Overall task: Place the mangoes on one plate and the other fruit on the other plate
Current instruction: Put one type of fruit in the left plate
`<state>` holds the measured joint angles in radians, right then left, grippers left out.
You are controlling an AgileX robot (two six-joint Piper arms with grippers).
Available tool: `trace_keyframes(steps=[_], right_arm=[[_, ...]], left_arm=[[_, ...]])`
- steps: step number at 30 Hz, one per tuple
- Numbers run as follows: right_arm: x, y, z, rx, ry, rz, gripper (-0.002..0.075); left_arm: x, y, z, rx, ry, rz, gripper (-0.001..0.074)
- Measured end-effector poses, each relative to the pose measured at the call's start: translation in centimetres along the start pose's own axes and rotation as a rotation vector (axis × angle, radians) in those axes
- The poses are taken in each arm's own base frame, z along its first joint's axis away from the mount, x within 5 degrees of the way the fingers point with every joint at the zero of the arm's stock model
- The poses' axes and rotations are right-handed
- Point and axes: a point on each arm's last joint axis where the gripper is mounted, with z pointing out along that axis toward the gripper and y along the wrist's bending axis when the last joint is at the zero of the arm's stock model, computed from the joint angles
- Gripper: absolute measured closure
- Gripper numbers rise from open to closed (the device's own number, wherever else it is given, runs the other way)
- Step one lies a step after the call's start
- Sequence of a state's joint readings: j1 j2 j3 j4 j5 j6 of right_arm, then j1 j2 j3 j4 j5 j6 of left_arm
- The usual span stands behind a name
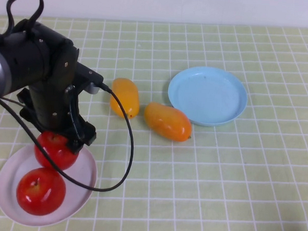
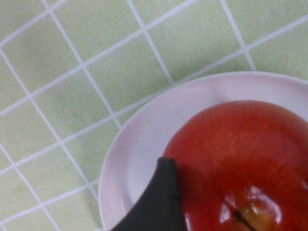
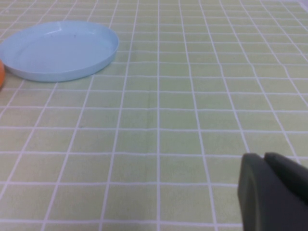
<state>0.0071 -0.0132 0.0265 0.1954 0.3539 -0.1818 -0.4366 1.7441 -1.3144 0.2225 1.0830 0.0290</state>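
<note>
Letting go of an apple [image 1: 54, 148] on the white plate [image 1: 84, 187] beside the other apple [image 1: 40, 190], your left tool [image 1: 58, 140] sorts reds there, while both mangoes [image 1: 166, 121] lie beside the blue plate [image 1: 207, 94]; right tool [image 3: 274, 192] parked low over the tabletop [image 1: 233, 183], apparently pinched together.

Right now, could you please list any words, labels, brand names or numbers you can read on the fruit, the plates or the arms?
None: no readable text shows in any view.
The round white plate, the round light blue plate, the two shiny red apples and the two orange-yellow mangoes are all bare of print.
The left gripper, over the white plate at an apple, and the right gripper, above the green checked cloth, carry no markings.
</note>
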Motion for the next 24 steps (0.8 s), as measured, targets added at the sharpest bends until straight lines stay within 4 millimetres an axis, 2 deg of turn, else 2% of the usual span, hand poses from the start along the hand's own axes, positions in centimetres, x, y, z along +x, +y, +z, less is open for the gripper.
trace_keyframes(steps=[2, 8, 12, 19, 22, 24], right_arm=[[0.0, 0.0, 0.0, 0.0, 0.0, 0.0, 0.0743], [0.0, 0.0, 0.0, 0.0, 0.0, 0.0, 0.0743], [0.0, 0.0, 0.0, 0.0, 0.0, 0.0, 0.0743], [0.0, 0.0, 0.0, 0.0, 0.0, 0.0, 0.0743], [0.0, 0.0, 0.0, 0.0, 0.0, 0.0, 0.0743], [0.0, 0.0, 0.0, 0.0, 0.0, 0.0, 0.0743]], left_arm=[[0.0, 0.0, 0.0, 0.0, 0.002, -0.007, 0.0074], [0.3, 0.0, -0.2, 0.0, 0.013, -0.023, 0.0066], [0.9, 0.4, -2.2, -0.012, -0.027, -0.039, 0.0066], [3.6, 1.2, -7.8, -0.028, -0.124, -0.118, 0.0069], [4.4, 1.3, -8.7, -0.03, -0.122, -0.13, 0.0095], [4.7, 1.3, -8.9, -0.03, -0.122, -0.132, 0.0152]])
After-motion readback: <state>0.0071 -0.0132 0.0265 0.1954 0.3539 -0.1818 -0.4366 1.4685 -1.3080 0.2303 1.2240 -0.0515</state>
